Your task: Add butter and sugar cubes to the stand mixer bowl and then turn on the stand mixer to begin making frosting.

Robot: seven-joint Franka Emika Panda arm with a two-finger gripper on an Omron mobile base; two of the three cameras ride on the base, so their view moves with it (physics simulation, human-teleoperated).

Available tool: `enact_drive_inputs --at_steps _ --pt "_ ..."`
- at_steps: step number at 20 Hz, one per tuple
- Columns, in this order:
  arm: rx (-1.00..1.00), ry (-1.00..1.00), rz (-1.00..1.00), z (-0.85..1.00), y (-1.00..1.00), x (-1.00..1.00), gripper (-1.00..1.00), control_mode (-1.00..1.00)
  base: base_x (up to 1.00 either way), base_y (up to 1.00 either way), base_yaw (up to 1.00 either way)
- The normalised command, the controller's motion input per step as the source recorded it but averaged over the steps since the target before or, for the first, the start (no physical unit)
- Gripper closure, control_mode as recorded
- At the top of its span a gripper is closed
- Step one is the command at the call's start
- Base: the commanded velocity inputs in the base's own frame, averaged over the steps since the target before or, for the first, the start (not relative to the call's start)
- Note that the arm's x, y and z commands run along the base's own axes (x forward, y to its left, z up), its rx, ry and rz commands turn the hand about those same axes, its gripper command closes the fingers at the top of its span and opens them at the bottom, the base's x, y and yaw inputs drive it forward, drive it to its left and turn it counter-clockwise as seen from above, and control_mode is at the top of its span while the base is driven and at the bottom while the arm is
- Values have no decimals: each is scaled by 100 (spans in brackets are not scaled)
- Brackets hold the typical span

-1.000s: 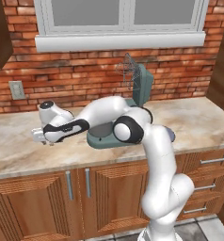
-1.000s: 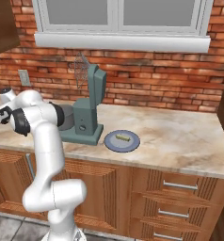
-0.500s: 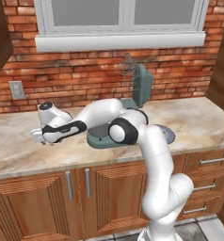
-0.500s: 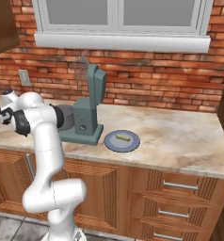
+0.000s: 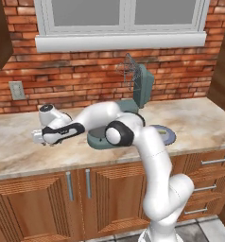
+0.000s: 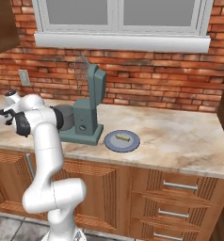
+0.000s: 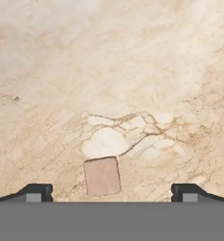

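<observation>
Counter (image 7: 132,70): beige marble, brick wall behind.
Gripper (image 7: 111,192): fingers spread wide, low over the counter.
Cube (image 7: 102,176): pale brown, between the fingertips.
Mixer (image 6: 89,113): head tilted up.

The stone desk (image 7: 132,70) is beige marble with cream patches and thin brown veins, and a small flat square cube (image 7: 102,176) on it is pale pinkish brown. The boxy stand mixer (image 6: 88,113) is dull teal-green, its round metal bowl (image 6: 63,117) dark grey, the flat round plate (image 6: 113,143) blue-grey, and the brick wall (image 5: 86,75) red-brown.
</observation>
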Motion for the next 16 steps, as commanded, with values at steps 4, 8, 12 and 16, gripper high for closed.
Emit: enact_drive_inputs --at_steps 4,8,12,16 --pt "0 1 0 -14 8 18 -100 -100 0 0 0" --pt "0 0 0 -14 8 17 -100 -100 0 0 0" --pt "0 0 0 -14 1 11 -100 -100 0 0 0" --pt "0 2 0 -12 0 2 100 -100 0 0 0"
